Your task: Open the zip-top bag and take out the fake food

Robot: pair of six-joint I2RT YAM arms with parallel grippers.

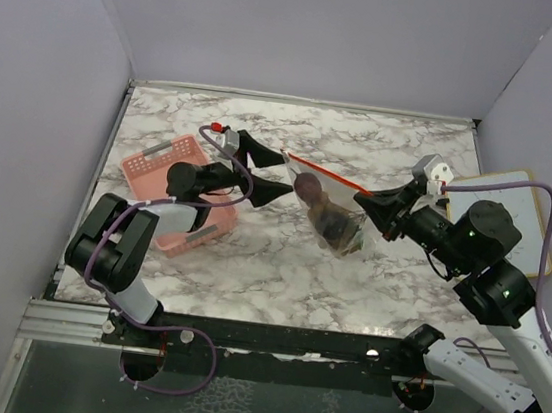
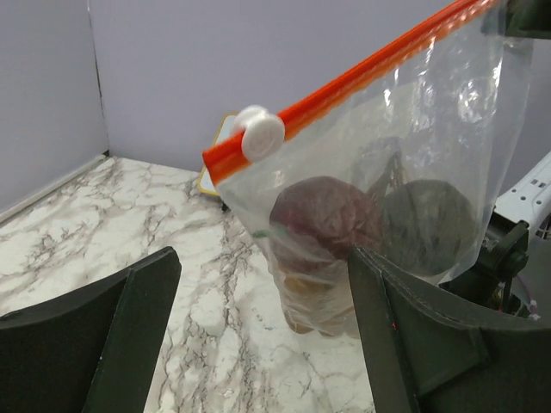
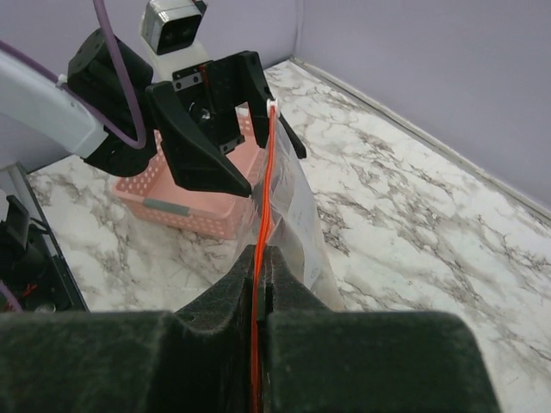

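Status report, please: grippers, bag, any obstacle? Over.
Right gripper shut on zip strip of bag. Left gripper open, by slider end. Food inside, zip looks shut. Basket aside, not blocking.

The left arm (image 1: pixel 125 248) and right arm (image 1: pixel 493 284) are black with white shells, purple cable (image 1: pixel 551 240) alongside, and black wedge-shaped fingers (image 2: pixel 129 344).
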